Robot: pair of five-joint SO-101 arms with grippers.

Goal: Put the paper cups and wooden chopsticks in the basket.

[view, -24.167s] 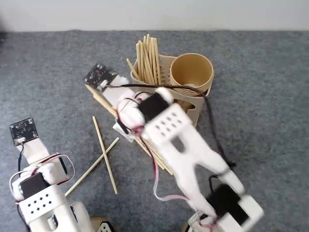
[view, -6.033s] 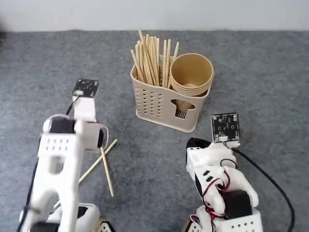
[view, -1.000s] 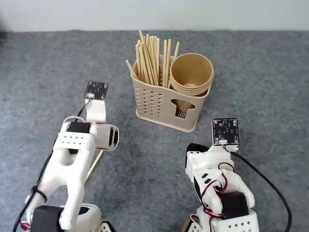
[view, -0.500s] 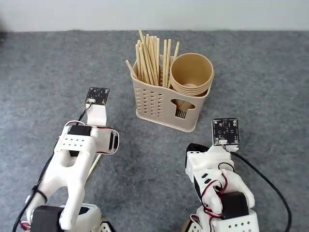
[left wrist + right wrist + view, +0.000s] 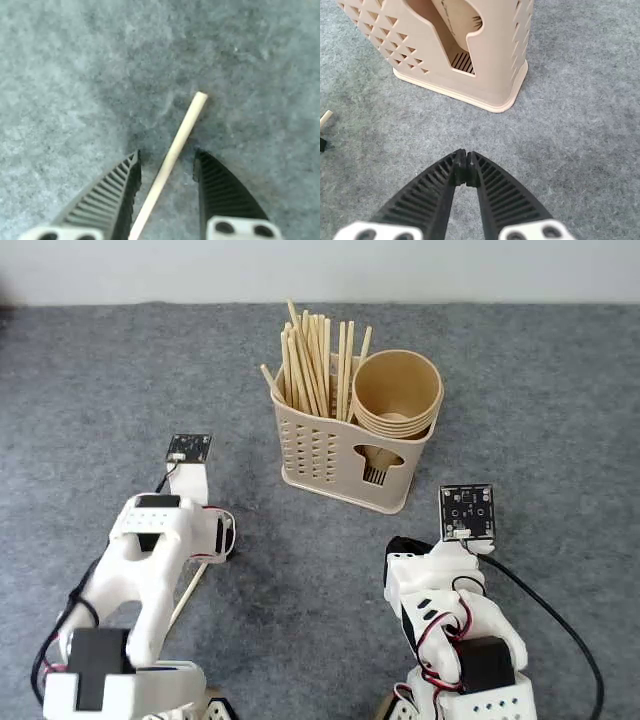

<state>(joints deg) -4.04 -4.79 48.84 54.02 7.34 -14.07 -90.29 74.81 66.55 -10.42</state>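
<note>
**Closing on the loose chopstick**

Straddling a wooden chopstick (image 5: 185, 127) that lies flat on the grey carpet (image 5: 540, 390), the left gripper (image 5: 166, 155) has its jaws apart, one ribbed finger on each side of the stick and neither touching it. The stick's blunt end pokes out just past the fingertips, so the grasp would fall near that end rather than at the middle. The stick runs at a slant between the jaws and sits a little closer to one finger.

The basket (image 5: 320, 455) stands well apart from this arm. It already holds a stack of paper cups (image 5: 397, 390) in one compartment and a sheaf of chopsticks (image 5: 310, 355) upright in the other. The right gripper (image 5: 466, 155) is pinched together on nothing, low over the carpet just in front of the basket.

The step in hand looks like the pick-up. To do it well, the arm should:

- Press the fingertips down into the pile, so they meet the round stick at or below its widest part.
- Close slowly, so the nearer finger nudges the stick to centre instead of flicking it away.
- Clamp firmly, since a grip near the end leaves a long free length that may droop or swing.
- Lift high before travelling, so the stick clears the basket's rim.
</note>
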